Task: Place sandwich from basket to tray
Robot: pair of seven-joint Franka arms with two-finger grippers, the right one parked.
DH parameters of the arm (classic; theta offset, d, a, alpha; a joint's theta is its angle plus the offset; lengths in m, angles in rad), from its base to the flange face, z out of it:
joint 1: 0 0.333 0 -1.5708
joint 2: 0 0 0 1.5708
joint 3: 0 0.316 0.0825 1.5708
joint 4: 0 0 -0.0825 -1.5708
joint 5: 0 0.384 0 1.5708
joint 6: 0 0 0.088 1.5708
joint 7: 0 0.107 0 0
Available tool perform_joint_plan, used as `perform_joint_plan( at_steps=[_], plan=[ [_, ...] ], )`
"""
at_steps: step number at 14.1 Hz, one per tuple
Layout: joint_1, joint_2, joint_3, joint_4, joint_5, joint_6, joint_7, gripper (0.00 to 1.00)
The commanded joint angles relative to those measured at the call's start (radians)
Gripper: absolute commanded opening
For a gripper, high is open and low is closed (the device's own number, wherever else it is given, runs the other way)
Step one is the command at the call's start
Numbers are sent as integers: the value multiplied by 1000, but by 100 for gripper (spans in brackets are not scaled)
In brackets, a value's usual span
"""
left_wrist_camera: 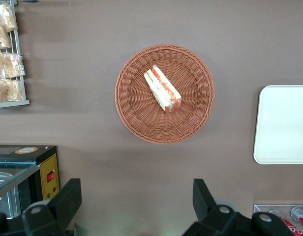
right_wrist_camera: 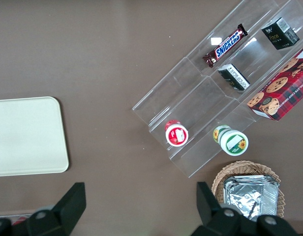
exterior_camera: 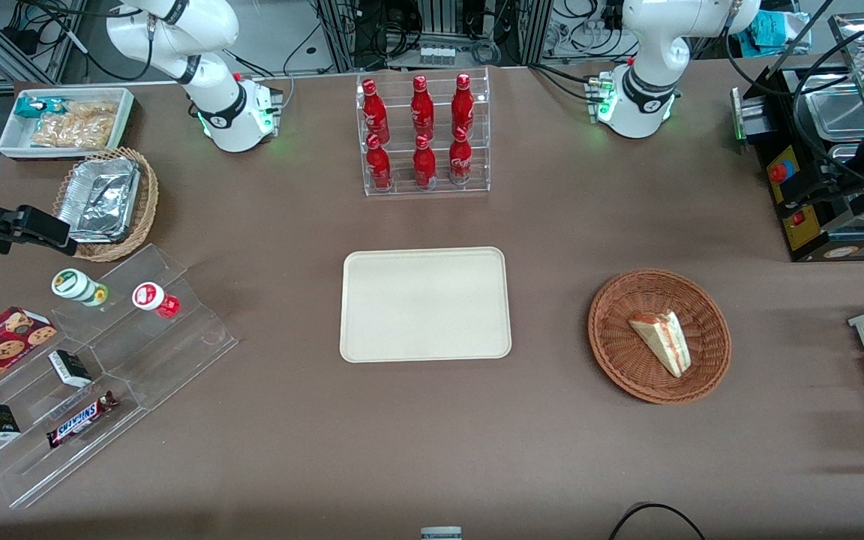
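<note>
Sandwich at rest in the basket, lying on its side with the red and green filling along its cut edge exposed. Nothing touches it. The tray sits bare on the brown surface, well apart from the basket and toward the parked arm's end. The wrist view shows the claw high above the surface, its two fingers spread wide with nothing between them; the basket lies ahead of the fingertips, not between them. By these signs the task stands at its outset: no grasp is made, and the sandwich is not yet lifted. What remains, as a judgement, is the whole sequence: descent over the basket, closure on the wedge, carriage across the open surface, and release onto the tray.
</note>
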Motion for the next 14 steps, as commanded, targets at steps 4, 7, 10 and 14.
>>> perform_joint_plan(
  at_steps=[4,7,10,14],
  plan=[
    [1,6,-1,10,-6,-2,-10,100],
    [1,25,-1,-49,-6,1,-73,100],
    [-6,132,-4,-65,-5,5,-189,100],
    [-17,239,-5,-141,-8,134,-289,100]
  ],
)
